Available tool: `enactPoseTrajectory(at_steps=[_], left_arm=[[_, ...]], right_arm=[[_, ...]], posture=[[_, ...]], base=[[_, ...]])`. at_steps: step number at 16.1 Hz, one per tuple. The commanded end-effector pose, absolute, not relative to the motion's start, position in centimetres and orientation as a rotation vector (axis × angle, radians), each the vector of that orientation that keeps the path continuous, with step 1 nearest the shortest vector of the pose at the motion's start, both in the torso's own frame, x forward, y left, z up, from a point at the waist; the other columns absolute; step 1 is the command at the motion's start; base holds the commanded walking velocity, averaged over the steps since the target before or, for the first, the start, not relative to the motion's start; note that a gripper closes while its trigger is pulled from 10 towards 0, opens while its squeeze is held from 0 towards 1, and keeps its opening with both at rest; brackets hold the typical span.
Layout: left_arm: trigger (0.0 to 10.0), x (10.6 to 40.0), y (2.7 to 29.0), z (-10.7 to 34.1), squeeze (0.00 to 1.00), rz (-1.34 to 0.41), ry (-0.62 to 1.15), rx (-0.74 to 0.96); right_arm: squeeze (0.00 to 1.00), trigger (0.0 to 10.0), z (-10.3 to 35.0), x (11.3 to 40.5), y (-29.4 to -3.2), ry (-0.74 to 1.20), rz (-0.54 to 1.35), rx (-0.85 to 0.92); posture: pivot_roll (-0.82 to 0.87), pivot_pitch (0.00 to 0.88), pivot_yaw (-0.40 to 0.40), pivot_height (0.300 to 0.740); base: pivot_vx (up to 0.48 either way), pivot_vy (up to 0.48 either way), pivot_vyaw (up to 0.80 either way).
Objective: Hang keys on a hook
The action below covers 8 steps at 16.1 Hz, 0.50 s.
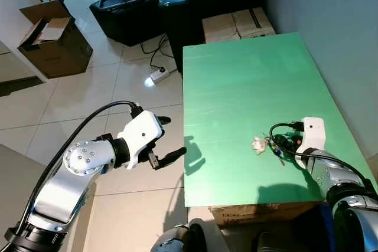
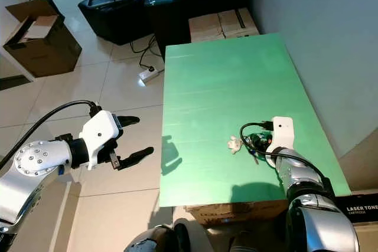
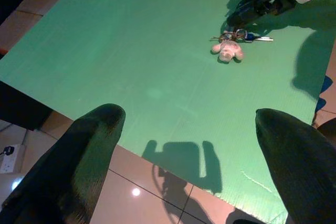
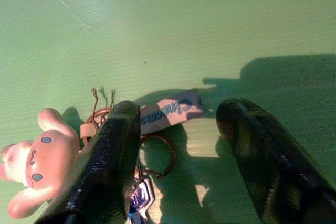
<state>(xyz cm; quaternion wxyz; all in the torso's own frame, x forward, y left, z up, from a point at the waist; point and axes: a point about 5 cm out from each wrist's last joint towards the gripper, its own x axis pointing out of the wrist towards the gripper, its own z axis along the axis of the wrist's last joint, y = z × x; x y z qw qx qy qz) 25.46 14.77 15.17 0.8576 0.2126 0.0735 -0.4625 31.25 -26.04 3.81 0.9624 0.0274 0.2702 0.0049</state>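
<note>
A bunch of keys (image 1: 276, 146) with a pink plush charm (image 1: 258, 144) lies on the green table (image 1: 236, 87), near its front right. In the right wrist view the charm (image 4: 37, 156), a flat tag with lettering (image 4: 170, 109) and a key ring (image 4: 164, 156) are spread on the green top. My right gripper (image 4: 178, 113) is open and low over the table, one finger (image 4: 113, 150) resting over the ring, the other beside the tag. My left gripper (image 1: 172, 138) is open above the tiled floor, left of the table's edge, nothing between its fingers.
A grey wall runs along the table's right side. Cardboard boxes (image 1: 237, 25) sit behind the table's far end. On the floor to the left are an open cardboard box (image 1: 53, 42), a fan on a black case (image 1: 123, 10) and a lit power strip (image 1: 157, 75).
</note>
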Motion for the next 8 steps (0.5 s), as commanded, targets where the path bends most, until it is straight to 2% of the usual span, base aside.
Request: enactPoseTrajectory(at_steps=[1, 8], left_arm=[[10.0, 25.27, 14.92, 15.13, 0.00, -0.972, 0.158, 0.454], [10.0, 25.05, 14.97, 14.90, 0.00, -0.975, 0.162, 0.447]], right_arm=[[0.00, 0.0, 3.21, 30.80, -25.90, 0.569, 0.022, 0.046], [0.00, 0.0, 3.01, 30.71, -25.72, 0.566, 0.023, 0.039]], posture=[[0.00, 0.127, 0.242, 0.740], [0.01, 0.120, 0.241, 0.740]], base=[[0.000, 0.000, 0.00], [0.000, 0.000, 0.00]])
